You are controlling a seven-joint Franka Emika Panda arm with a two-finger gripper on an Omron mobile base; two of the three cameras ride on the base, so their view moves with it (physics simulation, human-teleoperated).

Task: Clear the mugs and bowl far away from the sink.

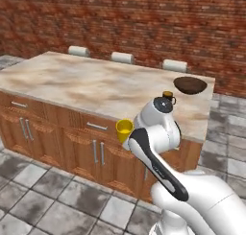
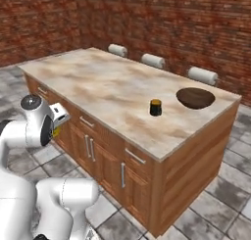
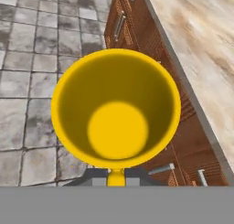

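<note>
While the end effector (image 3: 117,176) pinched the yellow mug (image 3: 116,109) off the worktop's (image 1: 86,83) near edge, above open floor, a dark mug (image 2: 155,107) stood near the wooden bowl (image 2: 195,98) at two o'clock.

Both base views are looking forward and down, sharing the island counter (image 1: 96,83) from the same side; the hand view is peering closely into the yellow mug (image 3: 116,112).

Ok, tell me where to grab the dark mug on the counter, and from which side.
Grip the dark mug by its rim from above: it stands upright in open counter, apart from the bowl. Its handle looks big enough to pinch.
</note>
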